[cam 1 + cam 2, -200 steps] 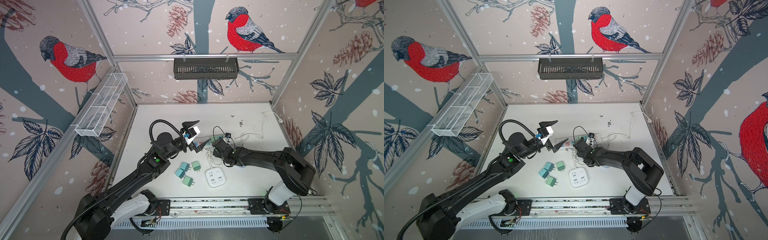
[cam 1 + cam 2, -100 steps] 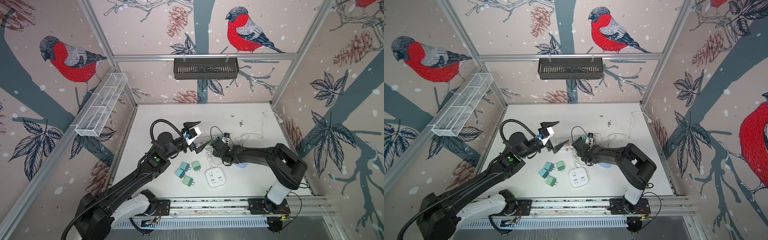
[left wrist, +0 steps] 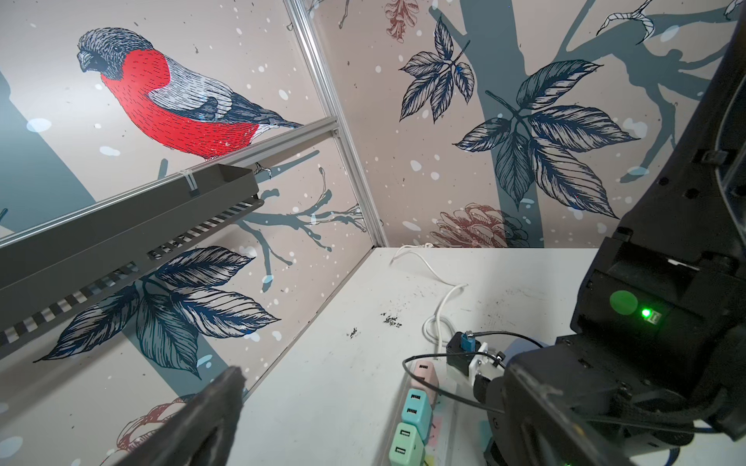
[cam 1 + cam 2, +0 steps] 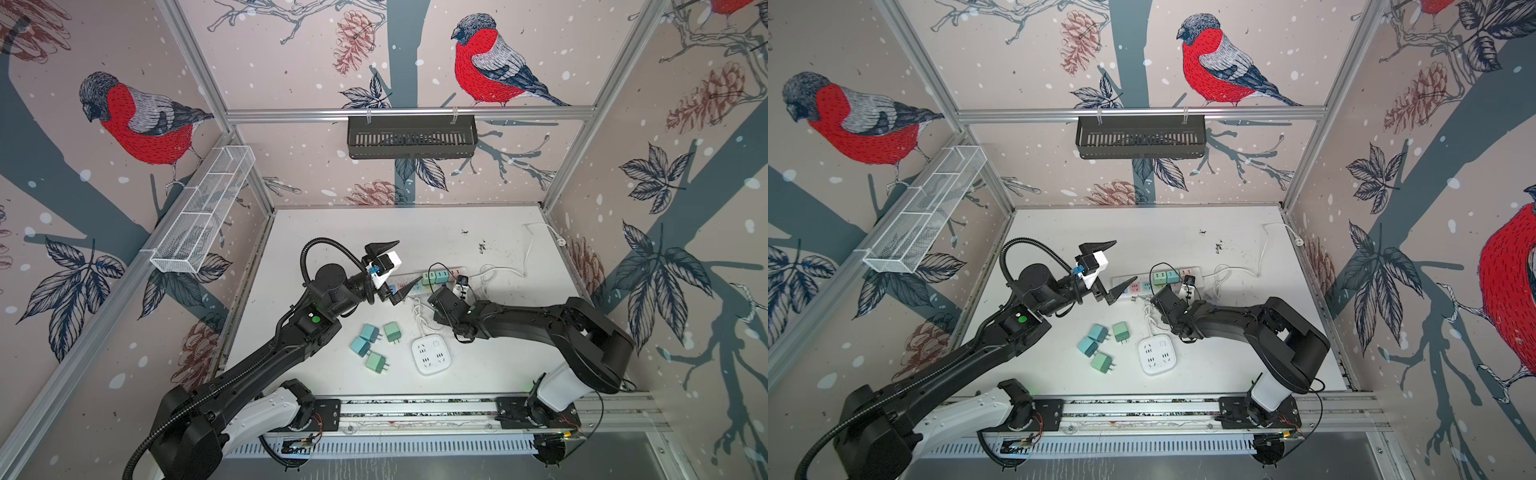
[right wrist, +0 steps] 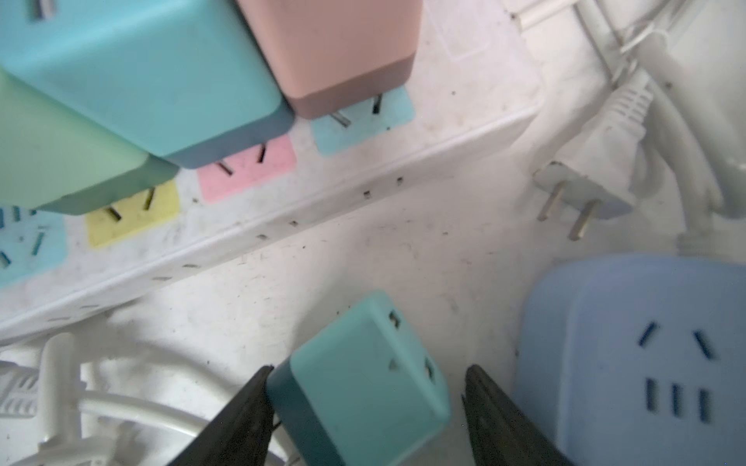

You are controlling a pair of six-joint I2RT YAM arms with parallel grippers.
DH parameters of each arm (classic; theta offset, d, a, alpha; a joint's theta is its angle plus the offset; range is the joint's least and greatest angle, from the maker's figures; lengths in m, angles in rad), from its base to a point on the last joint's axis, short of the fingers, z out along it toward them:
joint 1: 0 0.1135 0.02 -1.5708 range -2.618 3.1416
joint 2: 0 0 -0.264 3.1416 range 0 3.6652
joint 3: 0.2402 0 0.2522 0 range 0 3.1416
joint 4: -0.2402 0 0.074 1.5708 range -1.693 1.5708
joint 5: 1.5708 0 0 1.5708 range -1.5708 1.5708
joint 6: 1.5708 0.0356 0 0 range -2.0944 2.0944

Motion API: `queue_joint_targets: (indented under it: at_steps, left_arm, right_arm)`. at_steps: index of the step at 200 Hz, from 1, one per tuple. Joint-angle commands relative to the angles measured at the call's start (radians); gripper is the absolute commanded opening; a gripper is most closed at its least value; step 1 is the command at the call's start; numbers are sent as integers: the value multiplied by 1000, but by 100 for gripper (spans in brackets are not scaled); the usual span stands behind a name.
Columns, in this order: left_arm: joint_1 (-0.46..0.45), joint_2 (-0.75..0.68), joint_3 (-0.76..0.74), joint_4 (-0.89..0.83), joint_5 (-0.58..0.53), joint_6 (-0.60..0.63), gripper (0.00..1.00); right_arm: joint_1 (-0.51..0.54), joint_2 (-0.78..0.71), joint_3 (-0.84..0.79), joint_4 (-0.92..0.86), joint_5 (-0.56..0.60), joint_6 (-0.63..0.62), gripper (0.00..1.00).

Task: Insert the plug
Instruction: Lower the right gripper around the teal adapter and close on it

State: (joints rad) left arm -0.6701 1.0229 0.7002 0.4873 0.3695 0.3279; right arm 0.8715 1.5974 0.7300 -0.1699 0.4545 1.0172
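A teal plug [image 5: 363, 387] lies tilted between the fingers of my right gripper [image 5: 367, 369]. One finger touches its side; a narrow gap shows at the other, so the jaws stand open around it. Just ahead lies the white power strip [image 5: 323, 189] with coloured sockets; green, teal [image 5: 153, 76] and pink plugs sit in it. Both top views show the strip [image 4: 405, 277] [image 4: 1125, 282] behind the right wrist. My left gripper [image 4: 397, 266] [image 4: 1115, 266] hangs wide open and empty above the strip's left end; both of its fingers [image 3: 210, 403] show in the left wrist view.
Several loose green and teal plugs [image 4: 370, 332] lie on the white table [image 4: 332, 232] near a white square socket block [image 4: 432, 353]. A blue socket block [image 5: 646, 355], a white two-pin cord plug [image 5: 585, 193] and coiled white cables [image 4: 419, 316] crowd the right gripper.
The right arm's elbow swung inward, then fully back out, while its gripper stayed by the strip. The left arm has not moved.
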Motion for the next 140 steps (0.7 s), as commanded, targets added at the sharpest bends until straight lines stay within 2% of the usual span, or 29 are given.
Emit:
queue_joint_targets:
  at_steps: [1,32,74,140]
  left_arm:
    - [2,5,8,45,18,0,99]
    - [2,9,14,44,-19,-11,99]
    - [2,14,15,44,6,-5,99]
    - [2,14,21,36,2,-4,99]
  right_arm:
    - [9,-10,-2,-16,21,8,74]
    - [20,-11,11,-21,17,10,74]
    - [20,14,24,3,5,0,75]
    - [15,116,109,-6,24,-23,68]
